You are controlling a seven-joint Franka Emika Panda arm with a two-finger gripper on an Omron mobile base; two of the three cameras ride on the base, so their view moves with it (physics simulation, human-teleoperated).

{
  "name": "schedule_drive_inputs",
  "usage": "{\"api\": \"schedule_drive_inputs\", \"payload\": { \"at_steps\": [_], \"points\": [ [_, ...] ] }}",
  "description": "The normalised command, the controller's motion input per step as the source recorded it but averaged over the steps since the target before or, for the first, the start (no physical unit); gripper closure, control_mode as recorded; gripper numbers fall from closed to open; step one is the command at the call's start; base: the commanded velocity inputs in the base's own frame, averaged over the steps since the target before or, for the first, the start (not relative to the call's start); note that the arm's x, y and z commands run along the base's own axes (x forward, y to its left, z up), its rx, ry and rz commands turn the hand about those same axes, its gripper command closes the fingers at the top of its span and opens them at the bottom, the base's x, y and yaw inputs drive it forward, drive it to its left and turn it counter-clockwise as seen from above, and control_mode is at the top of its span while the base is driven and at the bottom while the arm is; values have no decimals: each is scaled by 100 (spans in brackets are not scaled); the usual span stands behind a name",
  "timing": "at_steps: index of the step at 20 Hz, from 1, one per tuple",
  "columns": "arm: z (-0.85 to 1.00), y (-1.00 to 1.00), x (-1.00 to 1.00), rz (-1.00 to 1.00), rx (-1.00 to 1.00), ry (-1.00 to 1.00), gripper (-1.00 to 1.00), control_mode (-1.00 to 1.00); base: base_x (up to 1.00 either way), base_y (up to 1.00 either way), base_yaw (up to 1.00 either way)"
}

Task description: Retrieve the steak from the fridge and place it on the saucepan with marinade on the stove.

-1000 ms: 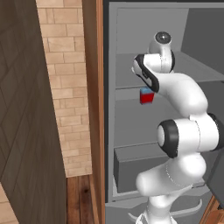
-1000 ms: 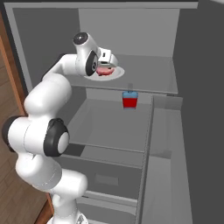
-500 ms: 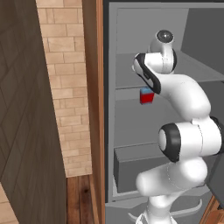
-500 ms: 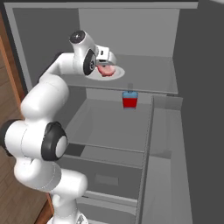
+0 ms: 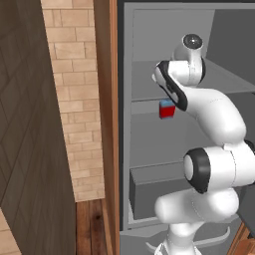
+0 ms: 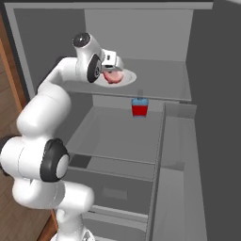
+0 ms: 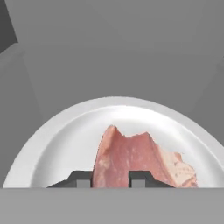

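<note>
The flat pinkish-red steak point(image 7: 131, 159) lies on the round white plate point(image 7: 65, 144) between the gripper's point(image 7: 111, 178) fingertips; the red blue-capped bottle point(image 6: 139, 107) stands on the grey fridge point(image 6: 141, 33) shelf below the gripper.

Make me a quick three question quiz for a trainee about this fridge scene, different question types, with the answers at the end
1. True or false: the steak lies on a white plate.
2. The gripper is: A) wide open above the steak, B) shut on the steak, C) shut on the red bottle.
3. Fill in: the red bottle stands on the shelf ____ the plate's shelf in the fridge.

Key: 1 true; 2 B; 3 below.
</note>
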Motion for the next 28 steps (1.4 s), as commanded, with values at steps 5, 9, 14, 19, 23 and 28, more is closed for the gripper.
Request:
{"api": "schedule_drive_inputs", "payload": {
  "at_steps": [5,9,14,19,23,28],
  "points": [
    [26,0,-47,7,0,-18,100,-100,0,0,0],
    [23,0,-55,10,-3,-22,100,-100,0,0,0],
    [9,0,-64,13,-9,-15,100,-100,0,0,0],
    [48,1,-76,16,-11,-9,100,-100,0,0,0],
    [61,12,-76,20,-11,0,100,-100,0,0,0],
    [21,33,-94,26,-12,8,100,-100,0,0,0]
  ]
}}
